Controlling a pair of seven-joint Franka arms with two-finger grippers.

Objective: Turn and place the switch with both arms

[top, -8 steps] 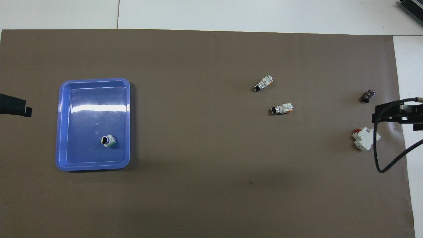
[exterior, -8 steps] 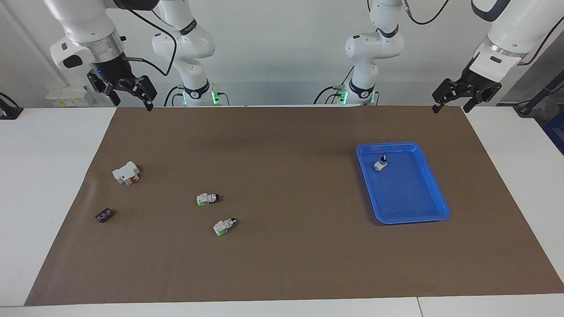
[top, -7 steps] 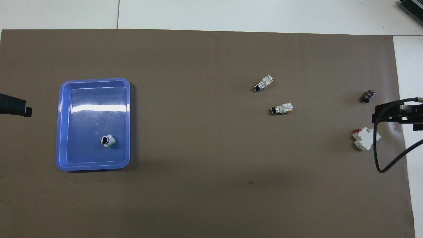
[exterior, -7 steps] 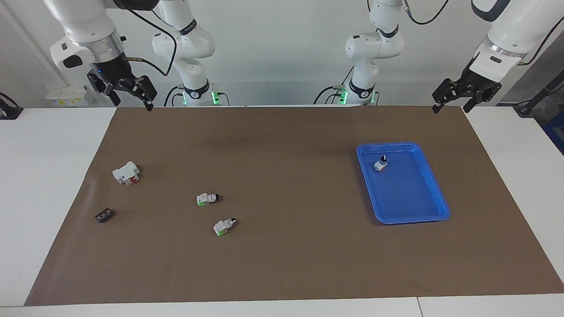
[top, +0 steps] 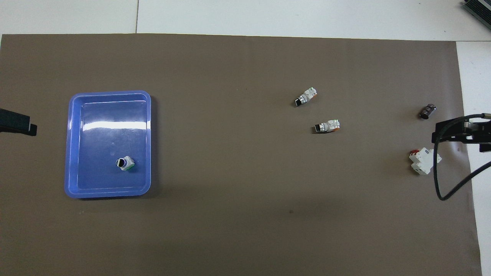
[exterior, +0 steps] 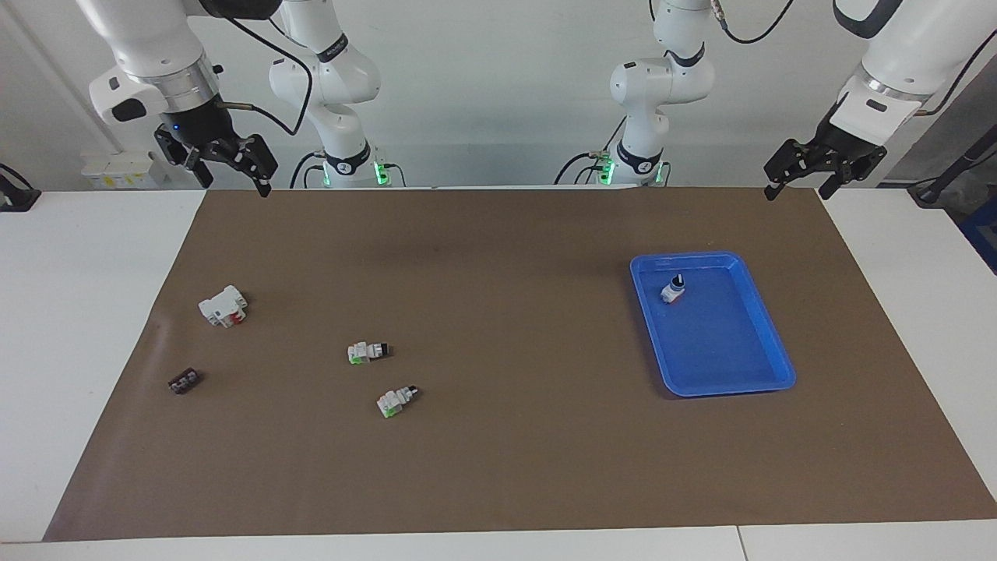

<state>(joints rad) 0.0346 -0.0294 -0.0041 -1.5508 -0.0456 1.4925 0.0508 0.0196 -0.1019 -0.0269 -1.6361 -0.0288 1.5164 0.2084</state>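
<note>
Overhead, both grippers hang open and empty.
Left gripper and right gripper are over the mat's left and right edges; white block and small black cylinder lie near the right arm's edge.

No legible text, label, brand, number or sign is found in either view. Small dark marks are seen on the black collars of the two glossy white robot arm bases beside the green lights, but they cannot be read. No lettering can be made out on the small white-and-green selector switches or on the blue plastic tray.
</note>
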